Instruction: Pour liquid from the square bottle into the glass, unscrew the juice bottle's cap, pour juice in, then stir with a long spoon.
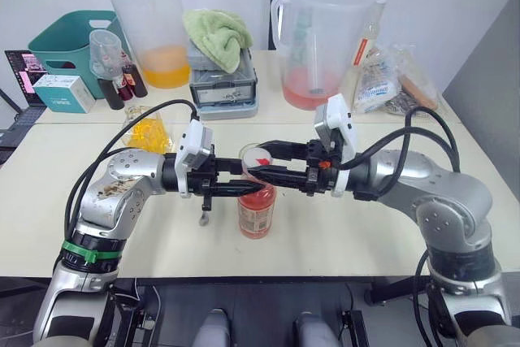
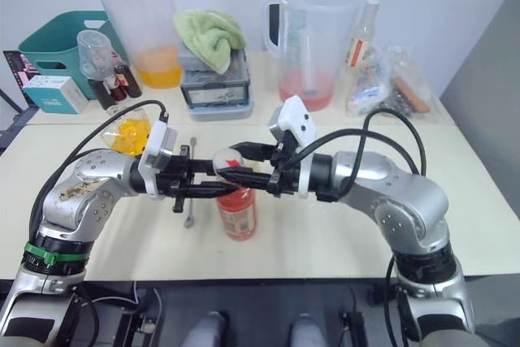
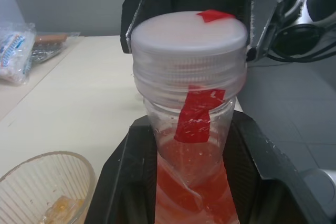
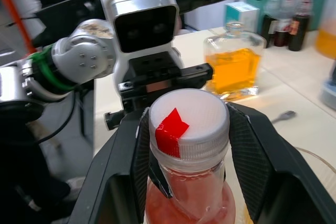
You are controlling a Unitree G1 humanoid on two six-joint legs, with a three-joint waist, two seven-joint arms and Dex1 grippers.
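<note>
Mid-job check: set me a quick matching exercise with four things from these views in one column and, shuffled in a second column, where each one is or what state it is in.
Things:
1. left claw
2. right claw
3. the cap
4. square bottle

States:
A. on the juice bottle, between black fingers
B. standing free on the table, holding orange liquid
C. gripping the bottle's neck below the cap
D. closed around the cap

Pairs: 1-C, 2-D, 3-A, 4-B

Silver arms, black cables, green band
</note>
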